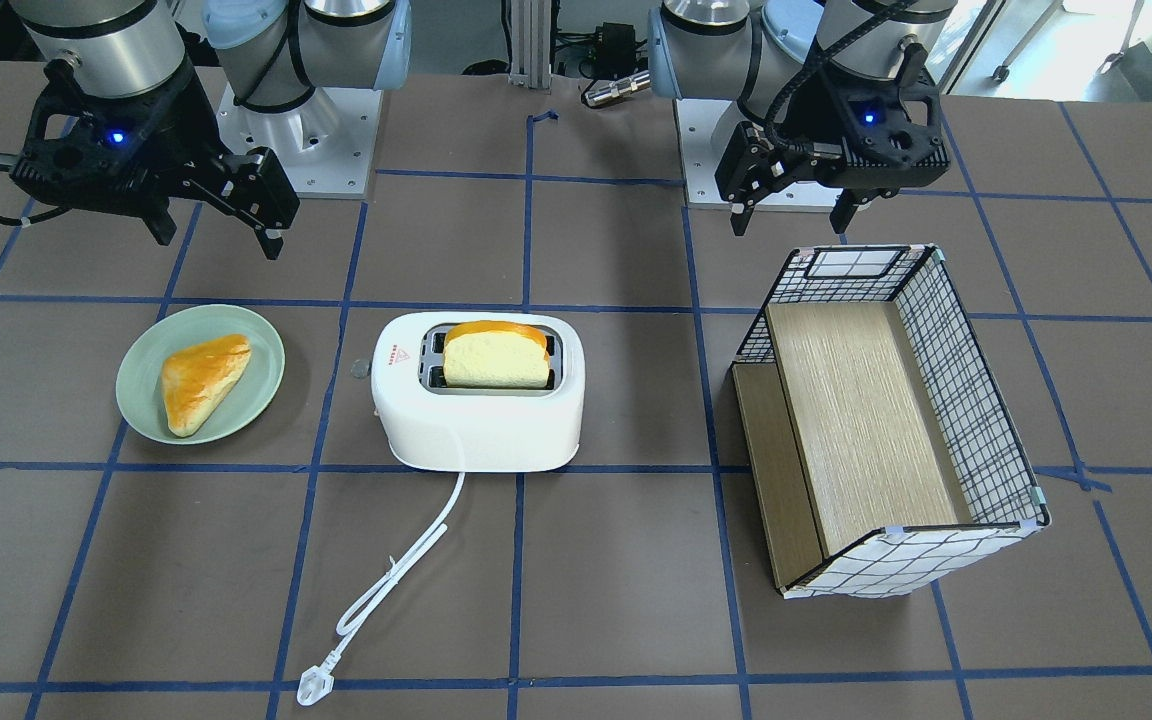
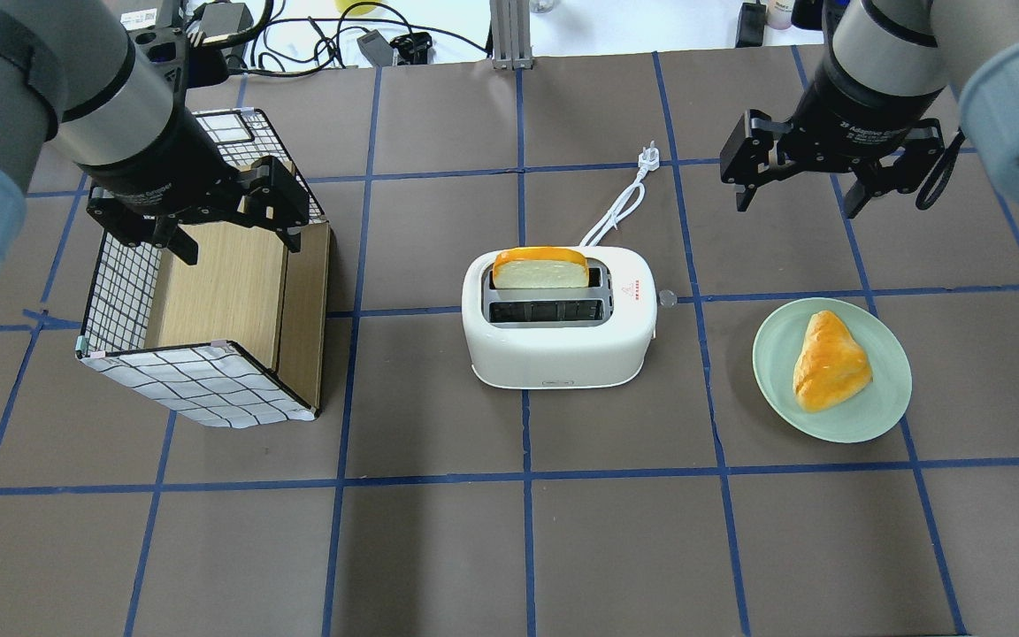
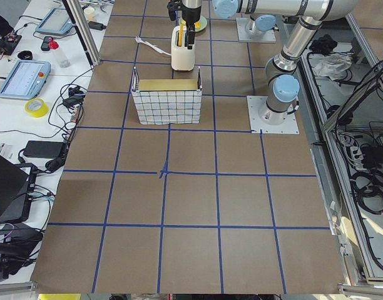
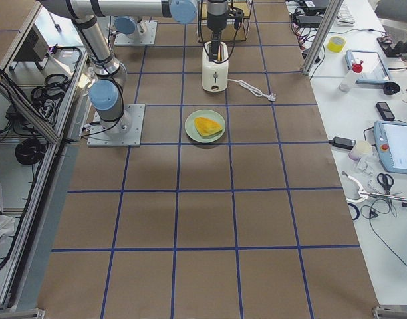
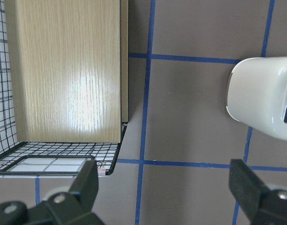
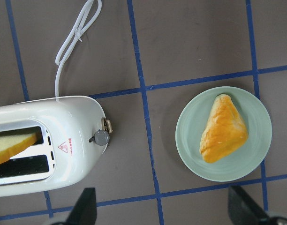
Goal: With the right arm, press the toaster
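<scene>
The white toaster (image 1: 481, 420) stands mid-table, also in the overhead view (image 2: 563, 349) and the right wrist view (image 6: 45, 140). A slice of bread (image 1: 496, 355) stands in one slot. Its grey lever (image 6: 101, 137) is on the end that faces the plate and sits up. My right gripper (image 2: 798, 205) is open and empty. It hovers above the table, off to the lever side of the toaster and apart from it; it also shows in the front view (image 1: 218, 240). My left gripper (image 2: 240, 250) is open and empty over the basket.
A green plate (image 2: 775, 389) with a golden pastry (image 2: 828, 361) lies beside the lever end. A wire basket (image 2: 120, 283) with a wooden shelf stands on the toaster's other side. The white cord (image 1: 386, 590) and plug (image 1: 314, 687) trail away from the robot.
</scene>
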Robot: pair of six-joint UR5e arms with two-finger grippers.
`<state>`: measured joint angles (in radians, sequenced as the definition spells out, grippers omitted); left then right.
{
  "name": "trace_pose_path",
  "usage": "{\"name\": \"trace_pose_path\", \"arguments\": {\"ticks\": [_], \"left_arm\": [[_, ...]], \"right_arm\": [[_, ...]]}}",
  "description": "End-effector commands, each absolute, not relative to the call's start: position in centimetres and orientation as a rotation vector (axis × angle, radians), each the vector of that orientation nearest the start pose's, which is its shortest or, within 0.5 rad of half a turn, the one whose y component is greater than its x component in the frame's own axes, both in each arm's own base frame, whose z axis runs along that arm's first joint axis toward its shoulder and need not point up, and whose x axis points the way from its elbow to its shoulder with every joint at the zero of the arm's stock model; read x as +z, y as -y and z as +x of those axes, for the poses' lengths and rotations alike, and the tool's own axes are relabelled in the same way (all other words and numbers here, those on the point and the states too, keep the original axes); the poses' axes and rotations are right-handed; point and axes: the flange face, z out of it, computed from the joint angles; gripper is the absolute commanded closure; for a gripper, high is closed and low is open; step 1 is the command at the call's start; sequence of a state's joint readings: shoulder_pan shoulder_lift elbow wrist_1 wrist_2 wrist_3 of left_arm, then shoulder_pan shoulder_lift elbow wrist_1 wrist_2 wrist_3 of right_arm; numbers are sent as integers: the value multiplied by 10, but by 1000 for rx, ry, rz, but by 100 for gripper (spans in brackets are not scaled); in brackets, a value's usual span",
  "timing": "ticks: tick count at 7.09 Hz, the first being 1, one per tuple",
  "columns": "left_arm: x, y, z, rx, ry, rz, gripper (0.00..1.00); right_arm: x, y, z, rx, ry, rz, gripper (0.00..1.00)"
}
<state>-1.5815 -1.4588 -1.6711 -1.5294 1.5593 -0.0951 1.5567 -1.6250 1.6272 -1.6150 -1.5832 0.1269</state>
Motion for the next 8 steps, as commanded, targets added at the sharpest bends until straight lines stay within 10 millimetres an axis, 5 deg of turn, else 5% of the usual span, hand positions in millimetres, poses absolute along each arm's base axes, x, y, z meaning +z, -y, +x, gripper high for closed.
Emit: {"name": "trace_pose_path", "arguments": {"ticks": [1,8], "left_arm": [[496,448,-139,-84,-3153,-133,0],[495,448,-139,-81,-3151,-133,0]], "right_arm": [[499,473,123,-97,-3155,227,0],[498,476,127,-92,-3115,220,0]]}}
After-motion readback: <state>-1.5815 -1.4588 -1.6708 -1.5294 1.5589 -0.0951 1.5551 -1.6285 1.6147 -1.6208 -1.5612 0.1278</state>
